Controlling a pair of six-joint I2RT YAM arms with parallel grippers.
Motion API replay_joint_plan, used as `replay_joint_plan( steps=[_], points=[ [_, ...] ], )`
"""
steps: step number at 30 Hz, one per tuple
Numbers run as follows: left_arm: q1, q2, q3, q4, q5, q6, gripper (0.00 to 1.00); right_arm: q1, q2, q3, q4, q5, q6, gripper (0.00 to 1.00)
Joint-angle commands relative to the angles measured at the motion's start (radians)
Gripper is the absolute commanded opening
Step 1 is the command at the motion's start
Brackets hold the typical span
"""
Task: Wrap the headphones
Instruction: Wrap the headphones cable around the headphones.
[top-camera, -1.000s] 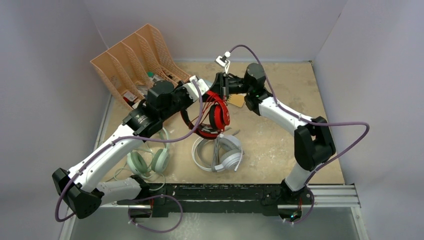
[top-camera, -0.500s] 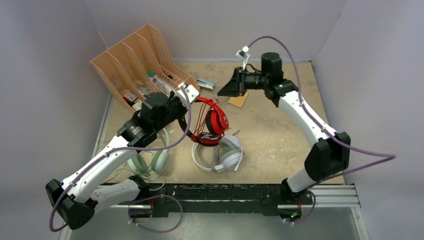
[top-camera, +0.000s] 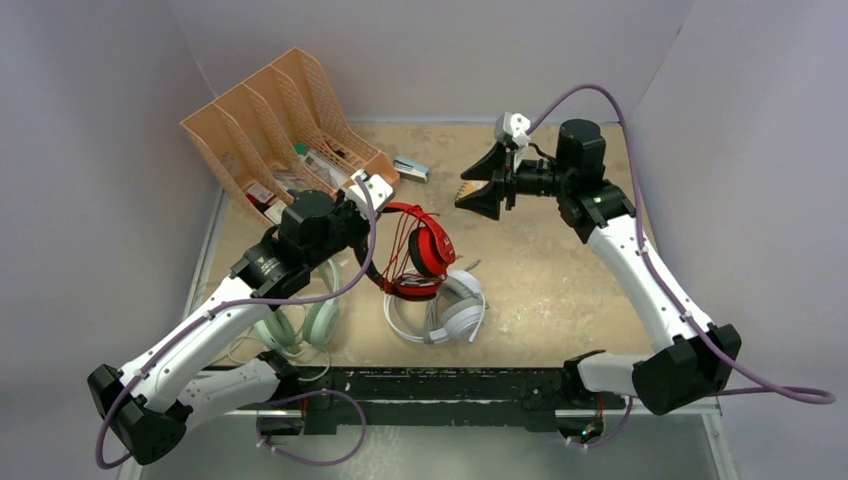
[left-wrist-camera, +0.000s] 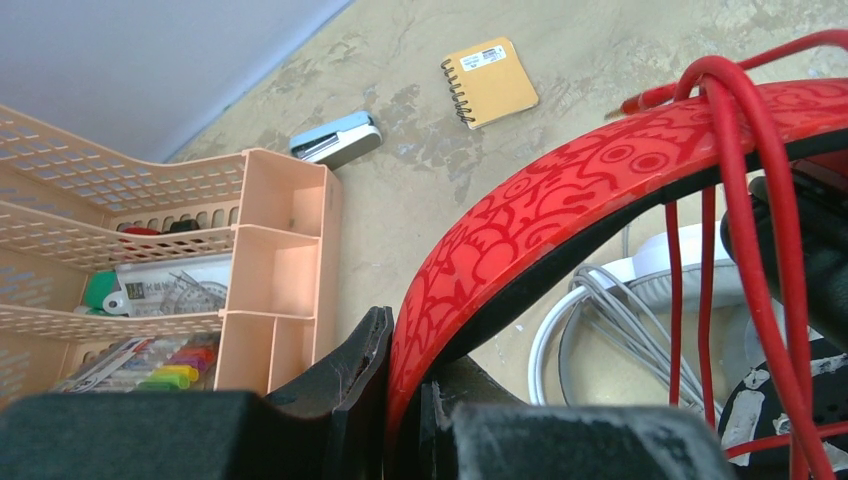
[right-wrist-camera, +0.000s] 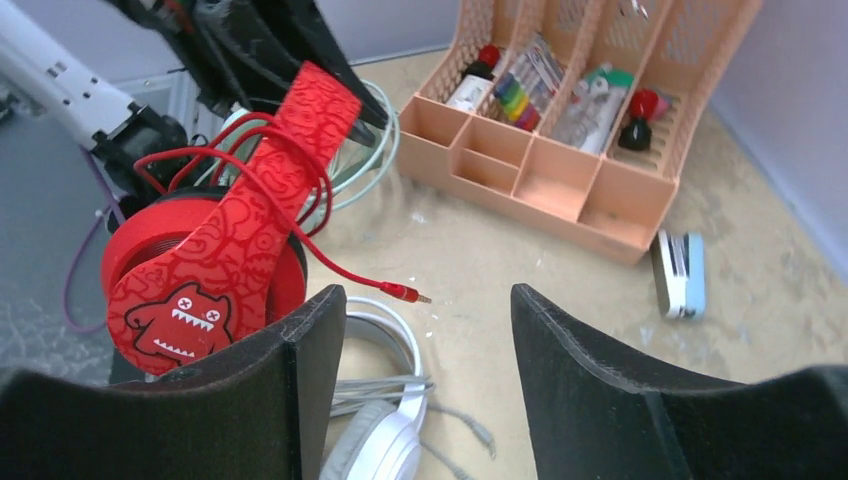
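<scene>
**Right gripper** (right-wrist-camera: 428, 330): now partly open, closing, and holding nothing. A second ago it was shut and pressed in at the red headset; it has since pulled away to the far right, and is hovering over the notebook (left-wrist-camera: 489, 82).

**Left gripper** (left-wrist-camera: 400, 370): closed tight on the red headset's band. It has drawn back a little toward the near left, carrying the headset with it.

**Red headset** (top-camera: 420, 250): being held mid-table, lifted on edge rather than lying flat. Its long axis is running far to near. The crown of the band is arching toward the far side and the cups are hanging on the near side, the lower one just at the white headset. The red cord is looping several times over the band. The plug end is sticking out free above the table (top-camera: 560, 270).

**White headset** (top-camera: 445, 310): lying flat just nearer than the red one, with the grey cord bundled across it.

**Mint headset** (top-camera: 295, 325): lying flat at the near left, partly under the left arm.

**Organiser** (top-camera: 270, 120): sitting at the far left corner, with a stapler (top-camera: 410, 168) lying beside it.
</scene>
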Motion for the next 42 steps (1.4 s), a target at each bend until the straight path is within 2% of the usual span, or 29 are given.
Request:
replay_joint_plan(
  steps=[1,7,15,23,25,28,31,37,42],
  points=[
    [0.004,-0.027,0.019,0.07,0.039,-0.045,0.0,0.049,-0.003,-0.048,0.118,-0.128,-0.147,0.62],
    [0.004,-0.005,0.034,0.067,0.049,-0.037,0.0,0.065,0.029,-0.028,0.159,-0.216,-0.148,0.52],
    [0.004,-0.016,0.025,0.063,0.049,-0.035,0.0,0.105,0.056,-0.02,0.097,-0.251,-0.227,0.44],
    [0.003,-0.021,0.029,0.057,0.049,-0.037,0.0,0.122,0.085,-0.006,0.1,-0.268,-0.225,0.33],
    [0.004,-0.023,0.03,0.054,0.049,-0.037,0.0,0.124,0.093,-0.001,0.097,-0.276,-0.222,0.28],
    [0.004,-0.026,0.031,0.052,0.049,-0.035,0.0,0.126,0.099,0.004,0.097,-0.283,-0.207,0.14],
    [0.004,-0.028,0.031,0.05,0.049,-0.028,0.0,0.126,0.099,-0.009,0.146,-0.292,-0.151,0.0],
    [0.004,-0.017,0.06,0.031,0.077,0.004,0.0,0.124,0.104,-0.059,0.319,-0.237,0.105,0.0],
    [0.004,-0.023,0.083,0.029,0.108,0.022,0.0,0.119,0.162,-0.012,0.332,-0.156,0.287,0.0]
  ],
)
